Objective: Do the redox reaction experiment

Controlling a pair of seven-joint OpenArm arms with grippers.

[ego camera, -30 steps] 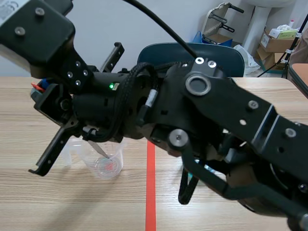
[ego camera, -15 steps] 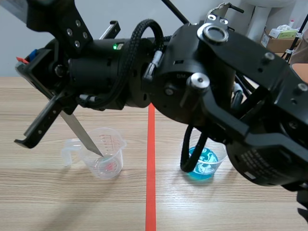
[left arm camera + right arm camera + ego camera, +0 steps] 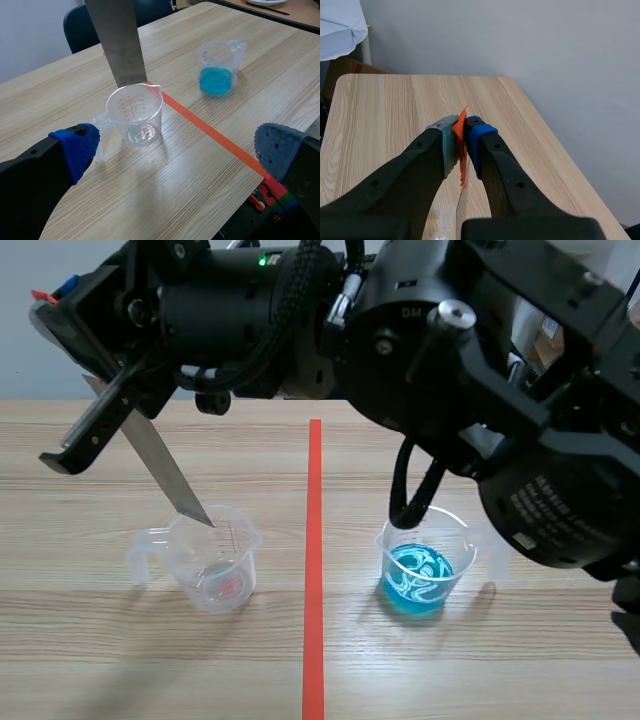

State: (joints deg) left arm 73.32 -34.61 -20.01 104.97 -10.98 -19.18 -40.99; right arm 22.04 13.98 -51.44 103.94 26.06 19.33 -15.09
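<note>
While the right gripper [image 3: 460,131] clenches a metal strip [image 3: 160,465] by its orange-taped end, the strip slants from 11 o'clock down to the rim of the clear measuring cup [image 3: 215,560]. The left gripper [image 3: 177,150] gapes wide, holding nothing. A cup of blue liquid [image 3: 420,575] stands at the clear cup's 3 o'clock.
</note>
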